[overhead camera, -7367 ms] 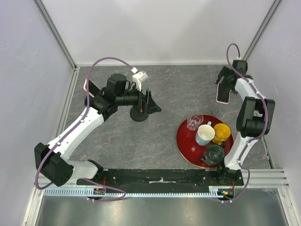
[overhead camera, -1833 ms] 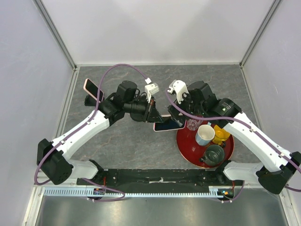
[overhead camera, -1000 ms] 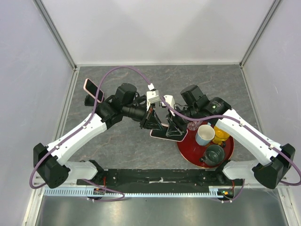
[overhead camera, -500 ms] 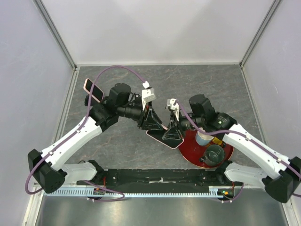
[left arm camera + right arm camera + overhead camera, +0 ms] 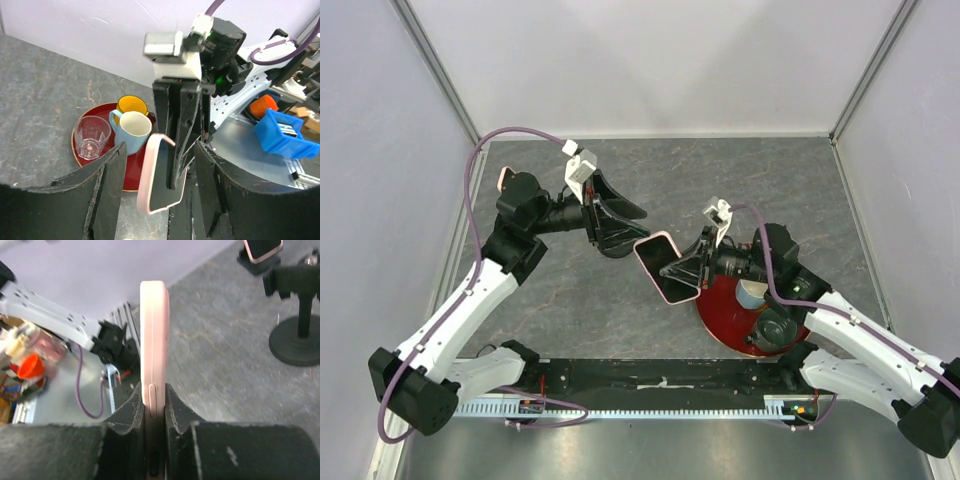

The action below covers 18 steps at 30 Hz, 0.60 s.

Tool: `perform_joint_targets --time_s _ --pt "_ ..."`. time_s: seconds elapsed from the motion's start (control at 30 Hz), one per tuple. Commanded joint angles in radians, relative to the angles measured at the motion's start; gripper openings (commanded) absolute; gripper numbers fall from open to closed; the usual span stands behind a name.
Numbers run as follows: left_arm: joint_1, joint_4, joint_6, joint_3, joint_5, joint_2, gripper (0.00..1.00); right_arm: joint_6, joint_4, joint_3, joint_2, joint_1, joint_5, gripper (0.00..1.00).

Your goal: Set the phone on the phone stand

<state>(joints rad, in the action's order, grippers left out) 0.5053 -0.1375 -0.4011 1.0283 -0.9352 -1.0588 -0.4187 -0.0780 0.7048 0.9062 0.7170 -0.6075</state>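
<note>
- Phone (image 5: 655, 255) sits centre of the overhead view, off the table (image 5: 570, 300), clamped in the right gripper (image 5: 678, 272).
- It is not on the phone stand (image 5: 298, 342). The stand is on the table at the right edge of the right wrist view, apart from the phone.
- Right arm: comes in from the lower right, forearm low over the red tray (image 5: 718, 315), wrist pointing left. Jaws are pinched narrow on the phone's lower edge.
- In the right wrist view the phone is edge-on and upright, with a side button just above the fingers.
- Left arm: rises from the lower left, elbow at the upper left, wrist pointing right toward the phone.
- Left gripper (image 5: 632, 226) is spread wide with nothing between its fingers. In the overhead view it overlaps the stand, and I can't tell if they touch.
- Left wrist view: the phone and right gripper are framed between the left fingers.
- Phone: slim slab with rounded corners, matte pink case, glossy dark screen.
- Stand: matte black, flat round disc base, thin upright stem, cross-piece on top.
- Table: grey, marbled stone look.
- Tray: round, glossy red. It holds a clear glass (image 5: 92, 137), a pale mug (image 5: 132, 131) and a yellow mug (image 5: 131, 105).
- Second phone (image 5: 507, 180), also pink-cased, sits on a black mount at the upper left of the overhead view.
</note>
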Motion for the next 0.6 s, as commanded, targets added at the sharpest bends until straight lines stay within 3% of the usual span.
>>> perform_joint_targets --time_s 0.0,0.17,0.37,0.57 --pt "-0.02 -0.209 -0.176 -0.037 -0.1 -0.018 0.63 -0.213 -0.408 -0.002 -0.038 -0.002 0.028 0.0" --pt "-0.024 -0.215 -0.186 -0.033 -0.14 -0.035 0.63 -0.226 -0.408 0.053 0.02 -0.002 -0.063 0.0" --pt "-0.014 -0.272 -0.225 -0.022 -0.272 -0.082 0.6 -0.103 -0.204 0.151 0.025 -0.002 -0.084 0.0" --pt "0.035 -0.251 -0.213 -0.002 -0.343 -0.113 0.44 -0.006 -0.011 0.242 0.042 -0.004 -0.107 0.0"
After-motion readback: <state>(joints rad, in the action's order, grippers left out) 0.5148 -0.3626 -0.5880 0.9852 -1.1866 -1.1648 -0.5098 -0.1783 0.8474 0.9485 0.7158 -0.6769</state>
